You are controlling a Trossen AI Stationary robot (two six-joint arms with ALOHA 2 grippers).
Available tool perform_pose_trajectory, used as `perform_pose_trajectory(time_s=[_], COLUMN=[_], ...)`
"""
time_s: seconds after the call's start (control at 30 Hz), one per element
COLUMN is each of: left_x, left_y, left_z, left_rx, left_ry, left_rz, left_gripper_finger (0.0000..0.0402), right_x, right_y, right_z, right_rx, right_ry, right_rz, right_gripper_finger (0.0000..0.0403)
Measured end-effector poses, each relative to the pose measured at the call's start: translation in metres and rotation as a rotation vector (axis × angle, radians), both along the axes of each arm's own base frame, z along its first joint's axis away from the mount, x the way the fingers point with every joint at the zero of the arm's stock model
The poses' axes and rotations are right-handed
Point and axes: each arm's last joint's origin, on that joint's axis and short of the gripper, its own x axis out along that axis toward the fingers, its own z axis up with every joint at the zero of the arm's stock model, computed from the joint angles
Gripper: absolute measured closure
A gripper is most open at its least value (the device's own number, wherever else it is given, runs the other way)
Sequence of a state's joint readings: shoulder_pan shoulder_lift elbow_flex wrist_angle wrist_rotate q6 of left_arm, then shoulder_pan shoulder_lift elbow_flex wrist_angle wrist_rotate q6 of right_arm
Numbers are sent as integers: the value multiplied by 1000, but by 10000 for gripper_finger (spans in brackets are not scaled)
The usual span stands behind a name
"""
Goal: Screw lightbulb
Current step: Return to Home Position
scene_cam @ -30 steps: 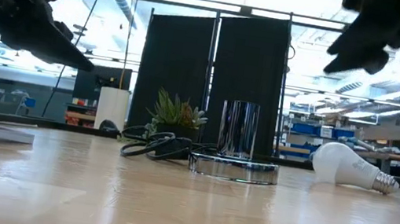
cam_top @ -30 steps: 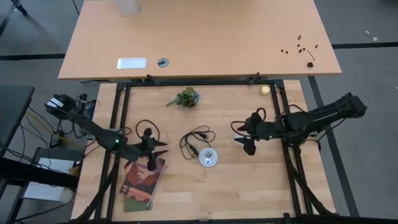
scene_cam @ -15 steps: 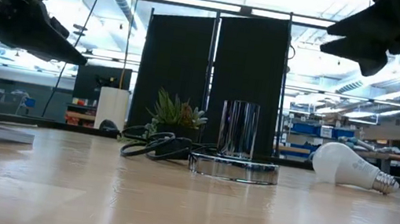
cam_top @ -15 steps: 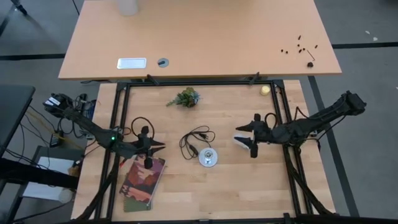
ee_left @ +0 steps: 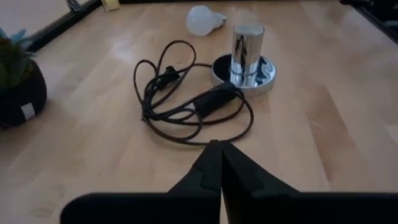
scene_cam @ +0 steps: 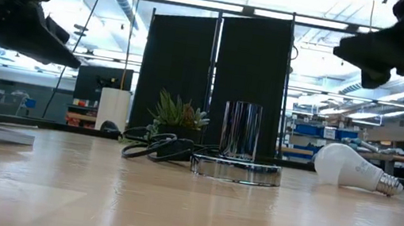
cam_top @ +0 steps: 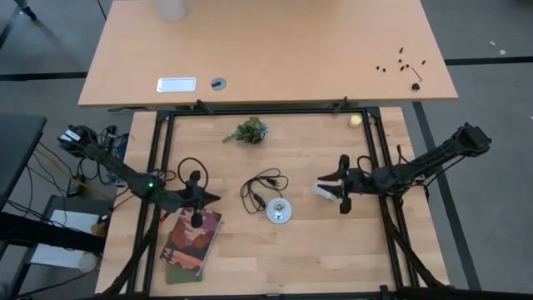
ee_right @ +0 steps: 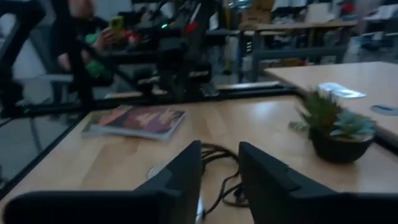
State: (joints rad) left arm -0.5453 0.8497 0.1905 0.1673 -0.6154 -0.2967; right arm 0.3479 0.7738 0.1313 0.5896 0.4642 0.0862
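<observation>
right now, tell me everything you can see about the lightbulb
The lightbulb is small, white and frosted, pear-shaped, with a silvery threaded screw end. It lies on its side on the wooden table, out of the socket, with the screw end pointing away from the shiny lamp base. It sits beside that base without touching it. Only the table touches it. The right gripper hangs open above it and holds nothing.

No text, brand or number can be read: the cover print of the book [cam_top: 191, 243] by the left edge of the tabletop [cam_top: 316, 250] and any marking on the lightbulb [scene_cam: 346, 167] are too small to tell.
</observation>
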Motion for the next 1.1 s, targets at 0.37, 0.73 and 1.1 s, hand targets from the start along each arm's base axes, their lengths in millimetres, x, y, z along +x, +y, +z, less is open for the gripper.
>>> perform_pose_trajectory(time_s=[0.37, 0.73, 1.1], left_x=[-14, -19, -18], left_y=[6, 9, 8], left_z=[-30, -40, -37], left_rx=[-129, -112, -80], left_ry=[-57, 4, -18], left_rz=[-56, -46, -73], left_gripper_finger=[400, 401, 391], right_x=[-11, -13, -13], right_y=[-7, -9, -11], right_z=[-32, -45, -44], right_rx=[-13, -74, -73], right_ry=[44, 173, 169], right_rz=[166, 127, 66], right_gripper_finger=[395, 396, 356])
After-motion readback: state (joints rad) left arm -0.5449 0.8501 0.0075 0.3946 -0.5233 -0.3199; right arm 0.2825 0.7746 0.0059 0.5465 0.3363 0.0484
